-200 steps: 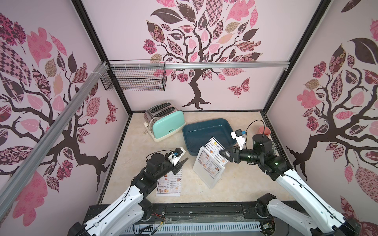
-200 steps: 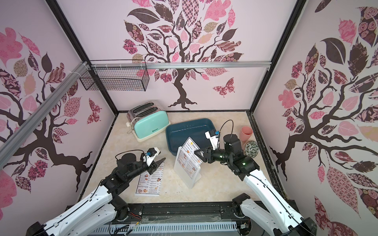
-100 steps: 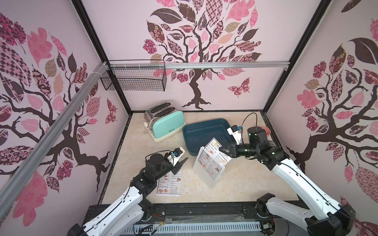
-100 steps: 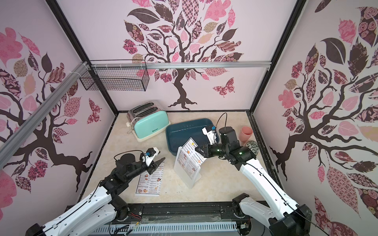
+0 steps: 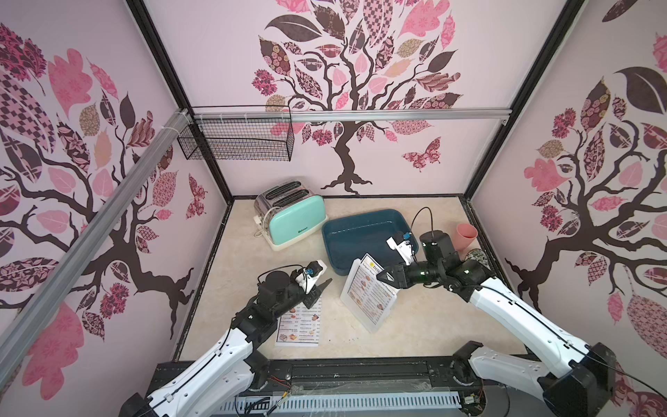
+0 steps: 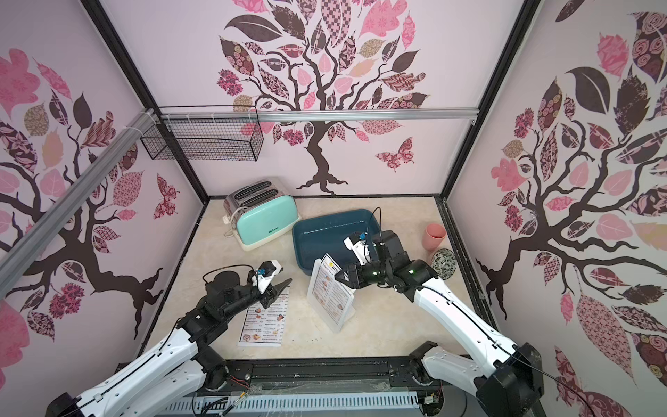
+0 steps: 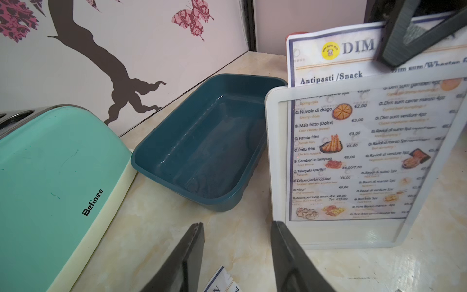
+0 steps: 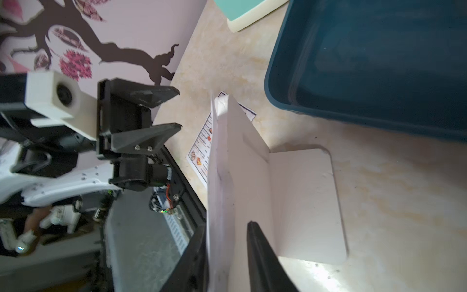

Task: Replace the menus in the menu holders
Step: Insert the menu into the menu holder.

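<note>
right hand (image 8: 227,227) back on white paper menu sheet (image 7: 328,63), jaws apart astride its top | sheet part-out of white-framed plastic stand (image 7: 272,151), likely needs regrip | left hand (image 7: 237,225) open

- Menu holder (image 7: 271,156): smooth white plastic frame with a satin look. I see glare on its clear glossy front pane. Back and foot are matt white.
- Upright menu (image 7: 328,58): thin printed paper, matt.
- Flat menu (image 5: 303,328): the same matt printed paper.
- Worktop (image 5: 415,325): beige marbled surface, smooth, with a low sheen.
- Tub (image 7: 202,141): dark blue plastic, smooth. I note glossy streaks inside.
- Toaster (image 5: 294,222): glossy mint side panel with fine scratches, shiny metal top, cream plastic base.
- Wire basket (image 5: 238,142): thin black metal mesh.
- Cup (image 5: 467,234): pink and matt. I take it for plastic.
- Left gripper (image 7: 237,223): fingers of matt black plastic.
</note>
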You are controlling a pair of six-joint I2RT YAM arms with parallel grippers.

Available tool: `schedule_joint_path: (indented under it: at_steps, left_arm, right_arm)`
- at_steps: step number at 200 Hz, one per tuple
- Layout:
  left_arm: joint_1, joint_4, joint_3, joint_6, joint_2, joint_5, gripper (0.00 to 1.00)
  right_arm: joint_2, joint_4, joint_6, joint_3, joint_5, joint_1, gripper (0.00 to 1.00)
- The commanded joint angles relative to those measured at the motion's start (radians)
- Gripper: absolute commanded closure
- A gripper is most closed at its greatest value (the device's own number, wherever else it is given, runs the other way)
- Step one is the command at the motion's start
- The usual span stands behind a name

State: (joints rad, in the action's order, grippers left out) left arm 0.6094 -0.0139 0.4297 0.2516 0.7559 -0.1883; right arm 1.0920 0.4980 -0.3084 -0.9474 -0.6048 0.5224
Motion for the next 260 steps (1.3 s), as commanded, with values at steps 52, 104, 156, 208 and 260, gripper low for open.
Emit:
schedule_joint_path:
  at_steps: [52,104,156,208,260]
  left_arm:
    - [0.003,-0.025,0.005,-0.012,0.005,-0.003,0.51]
    - [0.003,-0.024,0.006,-0.011,0.002,0.001,0.51]
    - [0.004,-0.015,0.004,-0.008,-0.008,0.004,0.51]
    - [0.003,0.005,-0.005,-0.013,-0.038,0.01,0.51]
    - [0.003,0.01,-0.002,-0.01,-0.043,0.009,0.51]
  right_arm:
    - [0.004,0.096,0.033,-0.16,0.093,0.005,0.67]
    - [0.026,0.111,0.041,-0.156,0.049,0.005,0.82]
    - [0.028,0.096,0.034,-0.124,0.02,0.007,0.93]
    - [0.025,0.051,0.018,-0.074,-0.005,0.015,1.0]
    - [0.032,0.014,0.025,-0.043,0.019,0.03,0.96]
